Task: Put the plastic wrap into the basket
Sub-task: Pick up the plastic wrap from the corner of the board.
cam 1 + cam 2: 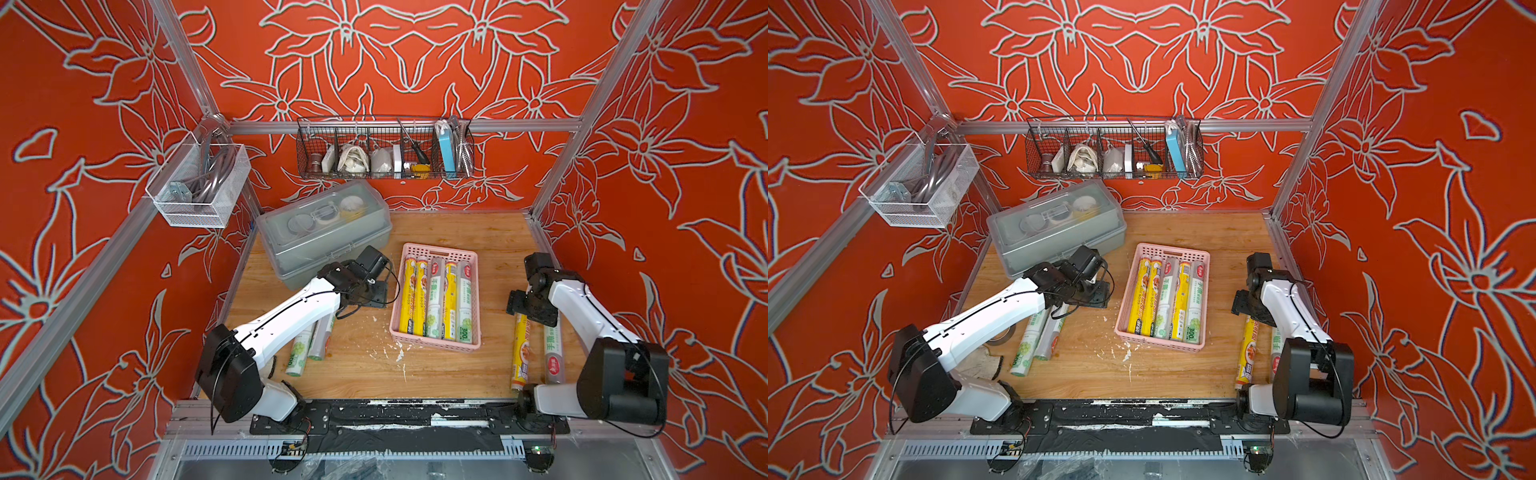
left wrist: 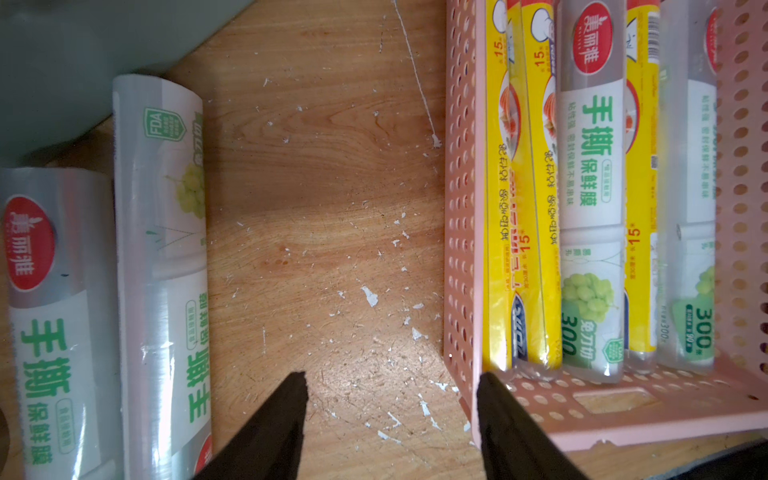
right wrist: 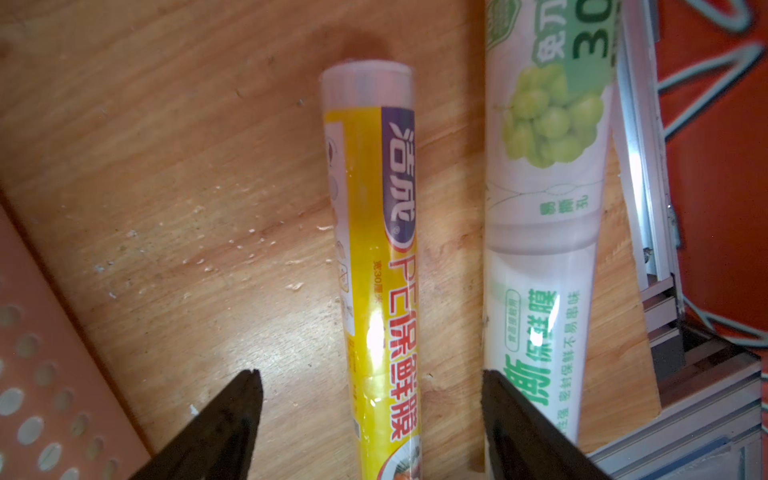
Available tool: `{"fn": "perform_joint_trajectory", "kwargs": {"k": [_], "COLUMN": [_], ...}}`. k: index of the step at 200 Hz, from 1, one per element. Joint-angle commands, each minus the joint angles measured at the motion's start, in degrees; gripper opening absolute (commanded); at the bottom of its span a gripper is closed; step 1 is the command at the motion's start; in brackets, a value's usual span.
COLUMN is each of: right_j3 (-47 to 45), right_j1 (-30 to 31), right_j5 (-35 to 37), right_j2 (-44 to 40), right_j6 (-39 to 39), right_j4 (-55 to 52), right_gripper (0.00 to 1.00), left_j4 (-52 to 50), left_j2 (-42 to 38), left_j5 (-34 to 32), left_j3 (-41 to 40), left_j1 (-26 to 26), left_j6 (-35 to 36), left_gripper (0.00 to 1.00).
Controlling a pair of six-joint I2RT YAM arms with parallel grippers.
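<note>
Wooden tabletop (image 1: 361, 365) — pink basket (image 1: 440, 249), grey lidded box (image 1: 332, 245), loose plastic wrap rolls (image 1: 520, 353)

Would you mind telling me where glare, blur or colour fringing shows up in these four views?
Right wrist view: a hot glare spot sits on the yellow roll, and the right gripper looks soft at close range. Left wrist view: the grey box is out of focus, and the FDA-marked roll shows streaky sheen. In both top views the wallpaper outlines show colour fringing towards the edges.

We read "FDA" and "手撕保鲜膜" on a loose white roll (image 2: 162, 199); in the basket (image 2: 460, 208), "300" on a white roll (image 2: 590, 187) and "15" on a yellow roll (image 2: 540, 208); "PE保鲜膜" on another yellow roll (image 3: 374, 270).
</note>
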Motion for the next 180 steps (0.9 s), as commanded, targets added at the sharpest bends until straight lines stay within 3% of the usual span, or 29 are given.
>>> {"fn": "perform_joint_trajectory", "kwargs": {"k": [1,122,143,180], "right_j3": [-0.84,-3.13,-3.83,-3.05], "right_j1": [-0.84,-1.24,-0.54,1.26], "right_j5": [1.47,-6.57,-8.59,-8.46], "right_j2": [1.45,8.26,7.96,7.45], "right_j6": [1.9,1.13,1.38,1.39], "right_j4": [-1.01,4.42,5.71,4.86], "right_gripper": [0.84,0.77,0.71,0.71], "left_j4": [1.17,2.45,2.9,2.92], "left_j2": [-1.3,-1.73,-1.27,-0.91], "left_j5": [1.59,1.61,0.58,0.25], "left_j3": [-0.31,-0.82,-1.25,-1.07], "left_j1": [-0.01,-0.01,-0.01,0.0], "left_j6": [0.31,0.76,1.14,1.25], "left_gripper": [0.66,0.66,0.66,0.66]}}
